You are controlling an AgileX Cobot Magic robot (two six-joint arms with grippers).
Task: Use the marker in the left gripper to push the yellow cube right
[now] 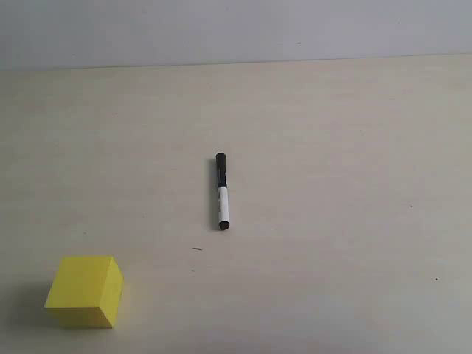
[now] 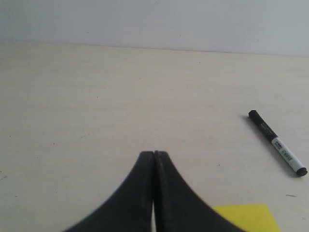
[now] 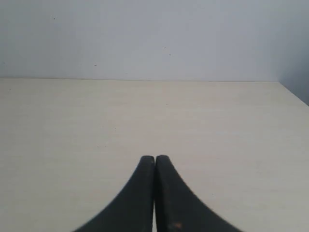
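I see the marker point(image 1: 222, 192) lying loose at mid-frame on the table point(image 1: 346, 133), with the yellow cube point(image 1: 85, 291) at lower left. My left gripper point(image 2: 154, 153) and right gripper point(image 3: 154, 157) are both pressed together, empty.

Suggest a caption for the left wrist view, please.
Left gripper shut, marker lying loose on the table, yellow cube partly in view.

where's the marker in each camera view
Exterior view: the marker lies near the middle of the table.
Left wrist view: it lies beyond the yellow cube, to one side of the left gripper.
Right wrist view: not in it.
Shared landmark: the yellow cube, seen in the exterior and left wrist views only.
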